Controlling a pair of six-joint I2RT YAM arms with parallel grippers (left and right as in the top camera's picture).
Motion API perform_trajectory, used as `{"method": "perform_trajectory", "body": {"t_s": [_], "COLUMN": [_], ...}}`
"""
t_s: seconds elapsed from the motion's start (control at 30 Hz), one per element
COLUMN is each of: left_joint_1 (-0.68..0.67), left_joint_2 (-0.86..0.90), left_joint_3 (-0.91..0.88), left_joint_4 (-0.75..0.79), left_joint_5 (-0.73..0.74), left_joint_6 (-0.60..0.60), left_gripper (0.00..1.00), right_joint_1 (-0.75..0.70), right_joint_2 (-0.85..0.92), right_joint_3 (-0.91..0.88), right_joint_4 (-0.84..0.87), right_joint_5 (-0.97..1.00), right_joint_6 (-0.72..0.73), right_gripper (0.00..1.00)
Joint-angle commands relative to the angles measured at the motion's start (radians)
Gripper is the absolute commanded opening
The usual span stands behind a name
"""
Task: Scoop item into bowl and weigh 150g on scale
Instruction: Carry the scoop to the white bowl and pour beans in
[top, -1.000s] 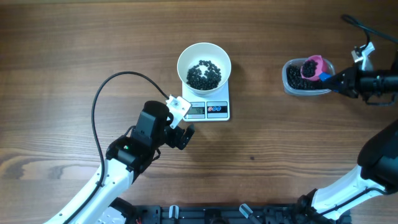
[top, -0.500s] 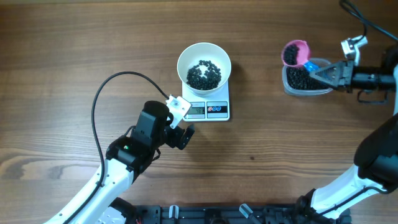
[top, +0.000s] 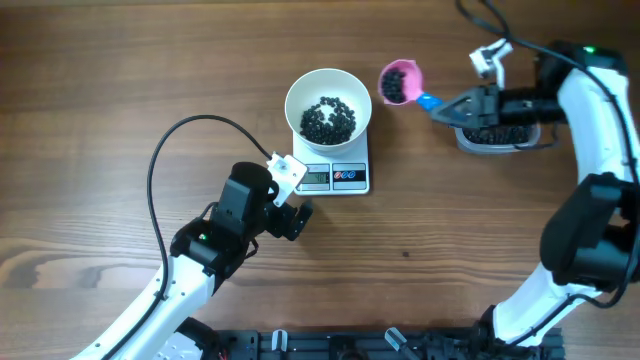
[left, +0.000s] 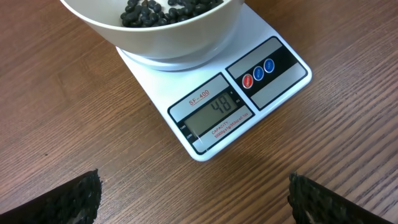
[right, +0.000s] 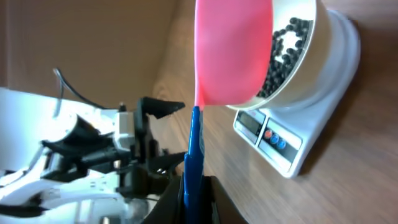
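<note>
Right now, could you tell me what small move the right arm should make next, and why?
Probably carry the scoop a little left, over the bowl, ready to tip. It holds beads but hangs just outside the rim, and the scale shows 48, well short of 150.

You get soft, even light with faint shadows overhead. Ahead of your left gripper (left: 199, 208) the scale (left: 242, 99) display reads sharp; just before your right gripper (right: 189, 193) the pink scoop (right: 233, 50) is out of focus.
</note>
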Motion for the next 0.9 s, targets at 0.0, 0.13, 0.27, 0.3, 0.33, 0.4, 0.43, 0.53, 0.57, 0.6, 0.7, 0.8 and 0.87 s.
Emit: {"method": "perform_trajectory", "body": {"t_s": [0.0,0.13,0.27,0.3,0.33,0.4,0.43,0.53,0.57,0.6,0.7,0.8,0.87], "left_joint_1": [0.009,0.009,0.009,0.009,0.009,0.009,0.009,0.009,0.009,0.009,0.009,0.009,0.009], "left_joint_2": [0.0,0.0,0.0,0.0,0.0,0.0,0.0,0.0,0.0,0.0,0.0,0.0,0.0], "left_joint_3": [-0.003,-0.003,-0.003,-0.003,-0.003,-0.003,-0.003,-0.003,-0.003,-0.003,-0.003,-0.003,-0.003], "left_joint_4": [0.0,0.0,0.0,0.0,0.0,0.0,0.0,0.0,0.0,0.0,0.0,0.0,0.0], "left_joint_5": [-0.006,-0.006,-0.006,-0.006,-0.006,-0.006,-0.006,-0.006,-0.006,-0.006,-0.006,-0.006,-0.006], "left_joint_6": [0.005,0.005,0.005,0.005,0.005,0.005,0.005,0.005,0.005,0.005,0.005,0.005,0.005], "left_gripper": [1.0,1.0,1.0,1.0,1.0,1.0,1.0,1.0,1.0,1.0,1.0,1.0,1.0], "right_joint_1": [0.103,0.23,0.319,0.343,0.361,0.399,0.414,0.456,0.472,0.485,0.53,0.572,0.604], "right_joint_2": [0.009,-0.004,-0.039,-0.056,-0.071,-0.107,-0.123,-0.162,-0.173,-0.182,-0.2,-0.208,-0.21], "right_joint_3": [0.012,0.012,0.012,0.012,0.012,0.012,0.012,0.012,0.012,0.012,0.012,0.012,0.012], "right_joint_4": [0.092,0.22,0.29,0.307,0.32,0.353,0.367,0.404,0.414,0.422,0.436,0.44,0.442], "right_joint_5": [0.08,0.261,0.422,0.479,0.52,0.628,0.668,0.795,0.84,0.873,0.998,1.096,1.152], "right_joint_6": [0.177,0.343,0.414,0.423,0.425,0.453,0.453,0.475,0.475,0.474,0.467,0.45,0.428], "right_gripper": [0.04,0.04,0.04,0.04,0.04,0.04,0.04,0.04,0.04,0.04,0.04,0.04,0.04]}}
